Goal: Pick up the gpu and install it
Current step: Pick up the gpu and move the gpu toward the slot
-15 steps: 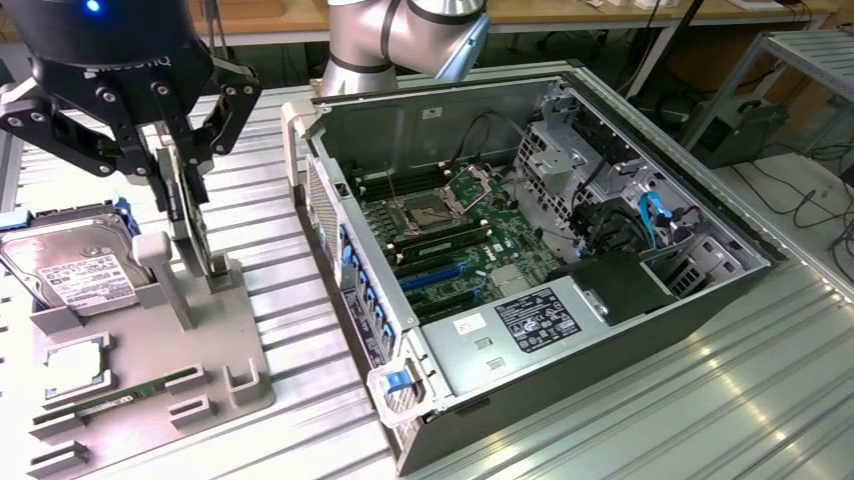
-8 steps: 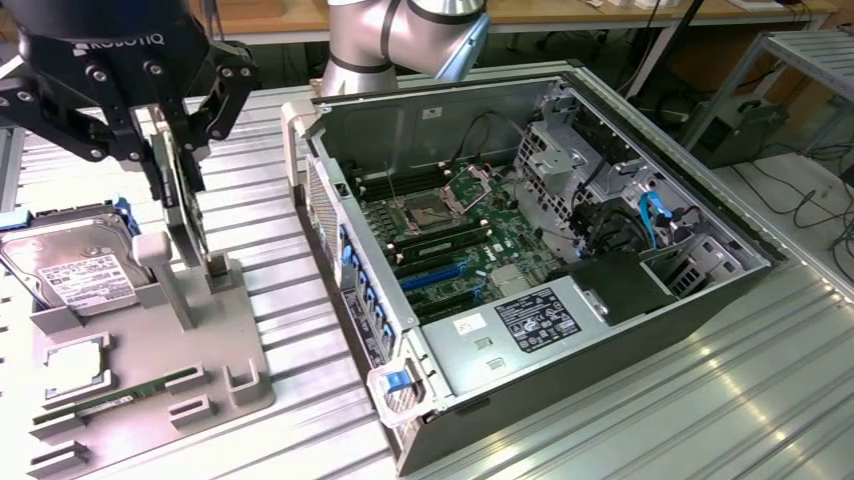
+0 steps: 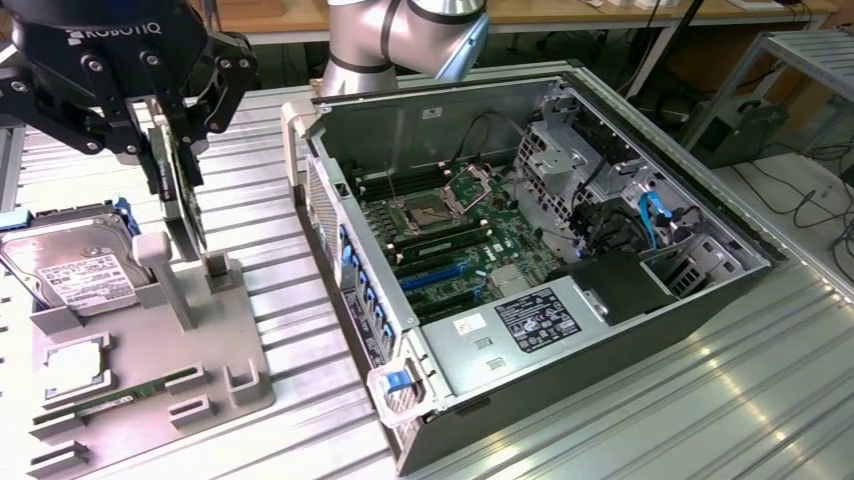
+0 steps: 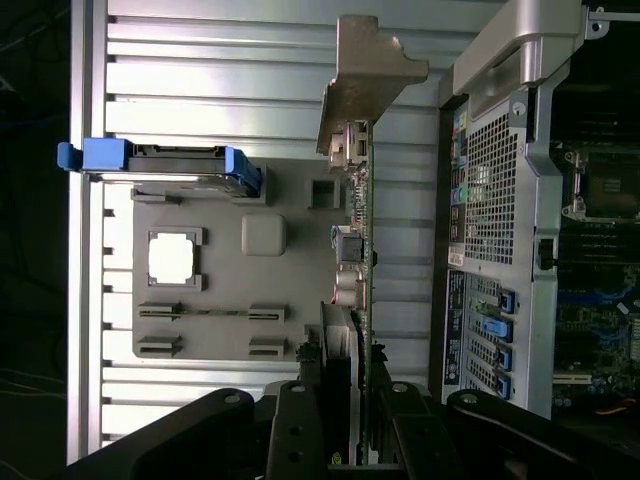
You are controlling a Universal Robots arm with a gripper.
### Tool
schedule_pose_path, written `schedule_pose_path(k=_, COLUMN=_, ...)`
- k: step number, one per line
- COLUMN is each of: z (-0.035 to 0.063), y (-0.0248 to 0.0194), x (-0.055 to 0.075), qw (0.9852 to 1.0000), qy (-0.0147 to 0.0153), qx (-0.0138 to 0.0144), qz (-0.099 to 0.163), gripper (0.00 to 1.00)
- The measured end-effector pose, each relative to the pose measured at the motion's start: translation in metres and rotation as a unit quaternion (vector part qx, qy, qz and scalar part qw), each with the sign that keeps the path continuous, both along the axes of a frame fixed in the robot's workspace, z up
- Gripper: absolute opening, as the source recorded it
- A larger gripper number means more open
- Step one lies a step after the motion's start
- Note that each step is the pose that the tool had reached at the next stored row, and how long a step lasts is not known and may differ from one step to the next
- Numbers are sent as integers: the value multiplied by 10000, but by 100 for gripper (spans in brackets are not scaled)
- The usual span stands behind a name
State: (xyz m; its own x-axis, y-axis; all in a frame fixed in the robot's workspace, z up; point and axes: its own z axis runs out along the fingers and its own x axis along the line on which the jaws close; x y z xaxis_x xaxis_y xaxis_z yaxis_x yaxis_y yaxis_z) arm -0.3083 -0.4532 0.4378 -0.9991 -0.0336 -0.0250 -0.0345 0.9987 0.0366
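1. Exterior view: the gripper (image 3: 174,135) hangs over the grey fixture (image 3: 200,335). Its fingers are narrowed on the gpu (image 3: 180,215), which stands upright at the fixture's edge nearest the open computer case (image 3: 534,230).
2. Wrist view: the gripper (image 4: 350,430) flanks the gpu (image 4: 362,250) closely, apparently clamping it. The card's silver bracket (image 4: 365,70) juts past the fixture (image 4: 290,290) edge.

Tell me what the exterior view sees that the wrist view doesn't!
The exterior view adds the robot arm's silver body, the blue cable inside the computer case, and the white label on the hard drive. The wrist view adds the silver end bracket of the gpu. Both have the gripper at the gpu, the grey fixture, the hard drive and the open case.
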Motion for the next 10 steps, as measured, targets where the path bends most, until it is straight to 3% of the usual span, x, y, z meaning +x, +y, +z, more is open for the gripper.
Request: schedule_pose_path(k=10, z=0, y=0, x=128, qw=10000, qy=0, qx=0, qz=0, gripper=27)
